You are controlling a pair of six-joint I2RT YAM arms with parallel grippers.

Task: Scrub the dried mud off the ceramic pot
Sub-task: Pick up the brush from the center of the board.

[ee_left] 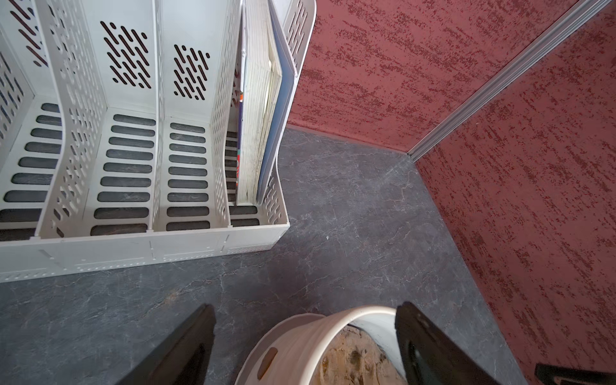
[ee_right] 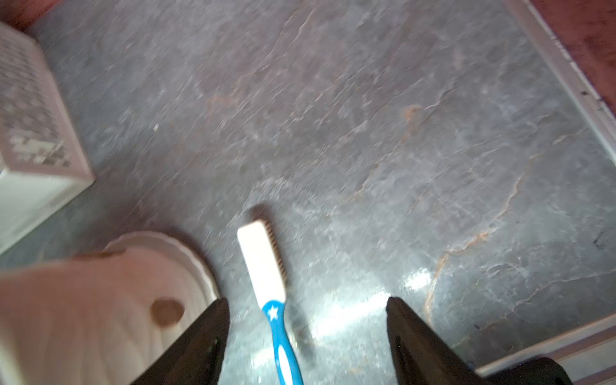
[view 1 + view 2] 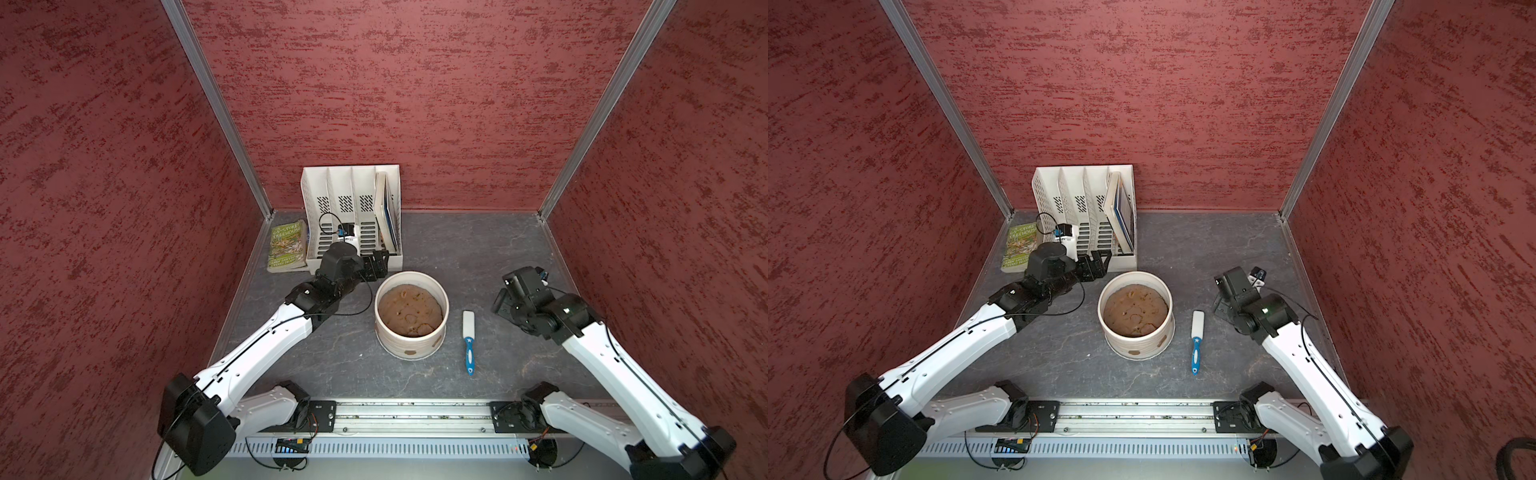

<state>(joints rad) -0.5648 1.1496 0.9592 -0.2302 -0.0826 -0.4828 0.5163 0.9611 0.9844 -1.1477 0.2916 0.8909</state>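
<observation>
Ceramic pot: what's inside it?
A lumpy brown soil mound fills the ceramic pot to a little below its rim. The soil covers the pot's floor and lower inner wall, so anything buried cannot be seen.

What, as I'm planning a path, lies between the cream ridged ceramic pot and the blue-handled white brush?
Only bare grey tabletop separates the ceramic pot and brush, in both top views.

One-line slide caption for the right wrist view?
Open right gripper facing the blue-handled brush beside the ceramic pot, dried mud on its wall.
</observation>
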